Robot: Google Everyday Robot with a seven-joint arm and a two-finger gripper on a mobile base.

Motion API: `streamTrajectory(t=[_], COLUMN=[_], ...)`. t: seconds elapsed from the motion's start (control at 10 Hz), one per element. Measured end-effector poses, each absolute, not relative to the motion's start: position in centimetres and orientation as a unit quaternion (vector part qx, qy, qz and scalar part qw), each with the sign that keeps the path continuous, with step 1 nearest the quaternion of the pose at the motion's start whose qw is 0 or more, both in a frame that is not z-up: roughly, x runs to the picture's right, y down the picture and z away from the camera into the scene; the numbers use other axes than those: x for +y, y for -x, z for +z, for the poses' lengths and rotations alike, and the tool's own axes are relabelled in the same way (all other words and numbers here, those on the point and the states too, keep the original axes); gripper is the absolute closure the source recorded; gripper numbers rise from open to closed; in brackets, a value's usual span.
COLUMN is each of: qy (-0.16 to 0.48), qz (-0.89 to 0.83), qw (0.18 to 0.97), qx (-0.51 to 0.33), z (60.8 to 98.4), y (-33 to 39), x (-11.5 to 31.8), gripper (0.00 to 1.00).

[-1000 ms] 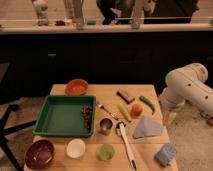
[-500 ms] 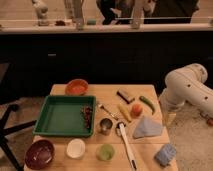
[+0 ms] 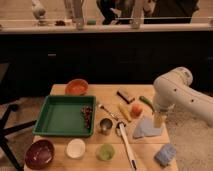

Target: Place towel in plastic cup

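Covering towel's [image 3: 143, 131] right edge: gripper [image 3: 158, 121]

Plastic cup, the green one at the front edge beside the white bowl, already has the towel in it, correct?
No. In the camera view the plastic cup sits beside the white bowl at the front edge, but the towel lies on the table further right, with the gripper at its right edge.

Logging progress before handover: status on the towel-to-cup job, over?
Gripper high at the right side of the towel. Towel flat on table, not yet in plastic cup. Long white utensil lies between them.
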State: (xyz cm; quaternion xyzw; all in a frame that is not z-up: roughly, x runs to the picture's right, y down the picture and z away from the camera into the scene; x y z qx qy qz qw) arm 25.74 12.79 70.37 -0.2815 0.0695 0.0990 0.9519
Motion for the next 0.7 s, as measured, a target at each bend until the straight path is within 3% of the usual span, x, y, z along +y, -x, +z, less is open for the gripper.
streamTrajectory(t=[0.7], qy=[0.282], qz=[0.301], qw=[0.909], qx=[0.065], z=[74.9], y=[-25.3], x=[14.2], gripper=[0.2])
